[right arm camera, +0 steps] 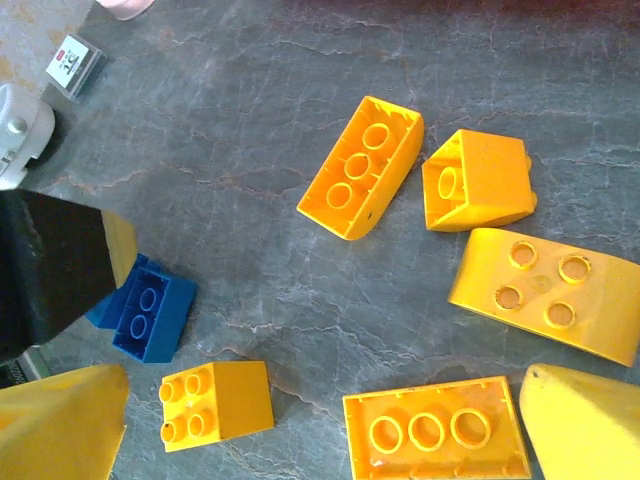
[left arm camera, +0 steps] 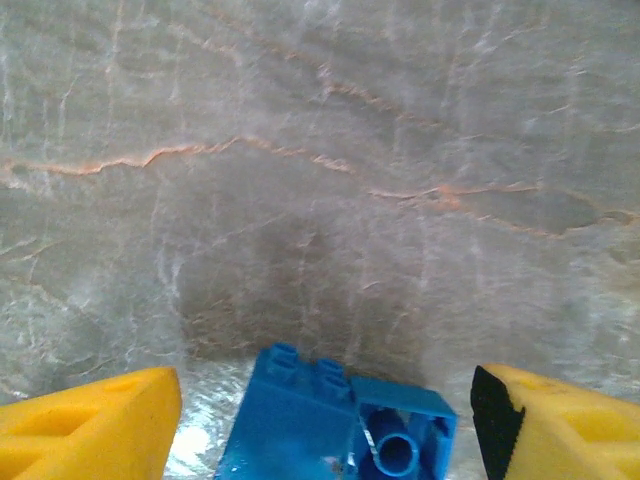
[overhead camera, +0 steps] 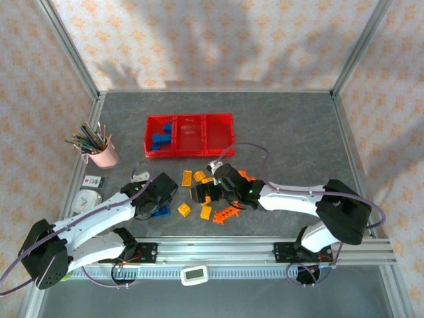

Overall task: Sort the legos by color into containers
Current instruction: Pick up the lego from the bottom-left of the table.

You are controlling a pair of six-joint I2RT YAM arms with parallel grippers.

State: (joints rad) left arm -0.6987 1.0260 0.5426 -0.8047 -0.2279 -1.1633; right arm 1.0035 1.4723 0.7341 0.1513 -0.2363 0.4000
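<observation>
The left fingers (left arm camera: 90,430) stand spread around a blue brick (left arm camera: 300,425) on the desk (left arm camera: 320,150), not touching it. The right fingers (right arm camera: 580,420) are spread wide above yellow bricks (right arm camera: 362,168). A few blue bricks (overhead camera: 159,138) lie in the left bin of the red tray (overhead camera: 189,118); its other bins look bare. Most of the sorting seems left to do: yellow and orange bricks (overhead camera: 187,177) lie scattered near the arms.

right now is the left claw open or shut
open: the left claw has its yellow fingers standing wide apart, with a blue lego between them
</observation>
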